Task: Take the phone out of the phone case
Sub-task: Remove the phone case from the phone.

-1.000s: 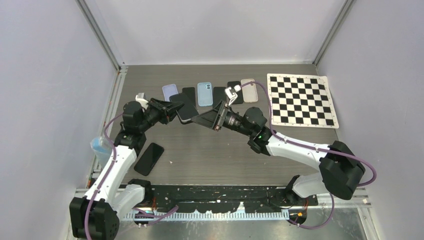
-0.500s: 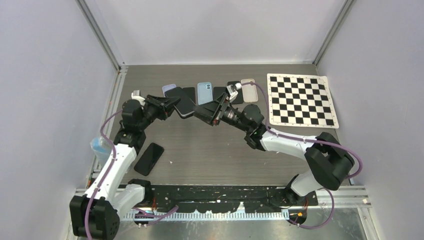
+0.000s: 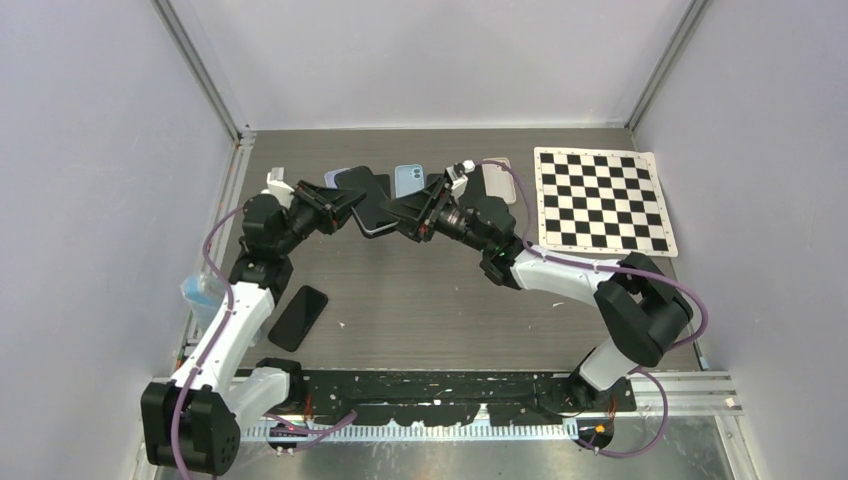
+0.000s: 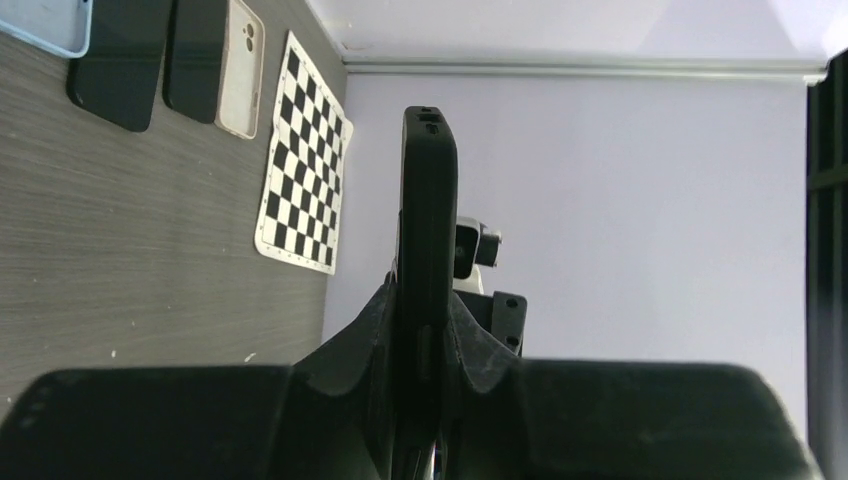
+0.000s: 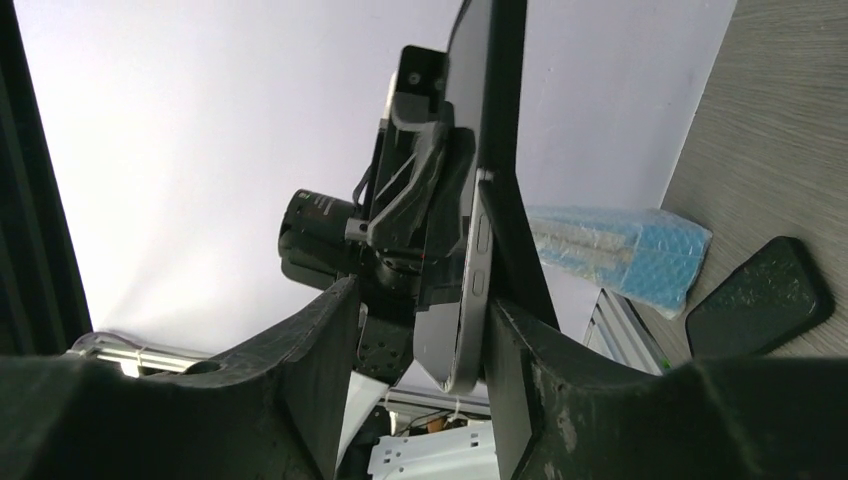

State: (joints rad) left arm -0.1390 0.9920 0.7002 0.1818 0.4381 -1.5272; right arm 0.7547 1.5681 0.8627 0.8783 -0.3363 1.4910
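Evidently at the gripping step, the left claw point(image 3: 335, 207) clenches the phone point(image 5: 468, 250) in its case point(image 4: 428, 200) above the bench's point(image 3: 420, 300) far middle, while the right claw point(image 3: 405, 212) straddles it unclenched and must next pinch and peel.

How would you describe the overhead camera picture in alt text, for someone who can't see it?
Above a dark table, a two-armed robot's left gripper clamps a cased phone in mid-air, while the right gripper, jaws open, straddles its other end. Behind them lie a row of phones and cases, with a checkerboard mat to the right.
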